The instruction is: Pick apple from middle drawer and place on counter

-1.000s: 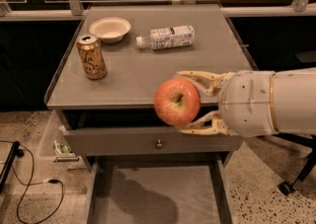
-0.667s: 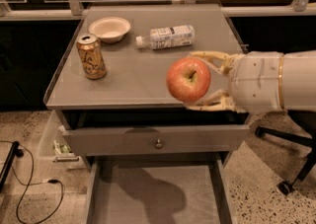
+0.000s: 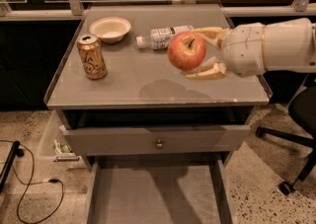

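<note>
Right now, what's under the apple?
Only bare counter with a shadow; the apple hangs above it, clamped in the gripper. It covers the right end of the bottle.

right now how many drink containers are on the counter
2: a gold can standing at the left, a plastic bottle lying near the back. None look hidden. The gripper, jaws around the apple, hangs over the counter's right side.

The gripper (image 3: 192, 53) comes in from the right and grips the apple (image 3: 185, 50) in the air above the counter (image 3: 148, 80). A can (image 3: 92, 56), bowl (image 3: 110, 28) and lying bottle (image 3: 159, 37) rest on the counter. Below, the middle drawer (image 3: 153, 193) stands pulled out
</note>
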